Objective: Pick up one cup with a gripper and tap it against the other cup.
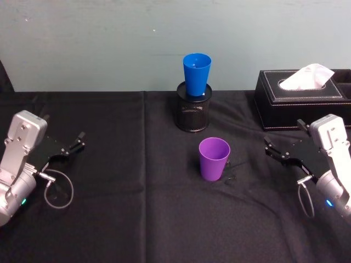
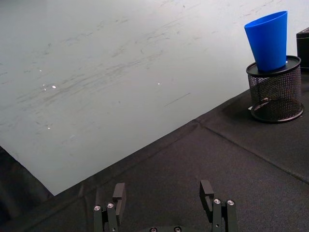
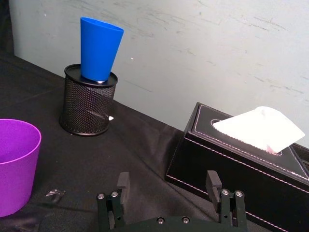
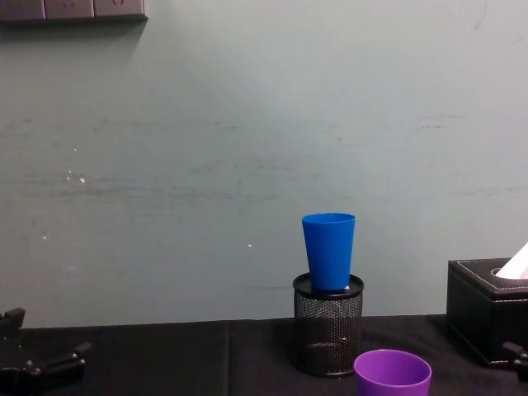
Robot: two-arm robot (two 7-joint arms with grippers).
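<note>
Saw right gripper (image 1: 284, 138) at lower right, fingers apart, empty, probably poised for purple cup (image 1: 214, 159) standing at centre. Noted blue cup (image 1: 196, 74) perched on mesh pen holder (image 1: 193, 112), upper centre; left gripper (image 1: 63, 127) spread, idle, lower left.

Two tapered plastic cups: blue cup (image 1: 197, 74), purple cup (image 1: 214, 161). One black mesh pen holder (image 1: 193, 114). One black tissue box (image 1: 285, 109).

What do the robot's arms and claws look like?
Both the left arm and right arm are silver-grey, with boxy wrists. Each ends in flat black two-fingered jaws dotted with small silver screws. A thin grey cable loops out at each wrist, and a little light glows: greenish on the left, blue on the right.
</note>
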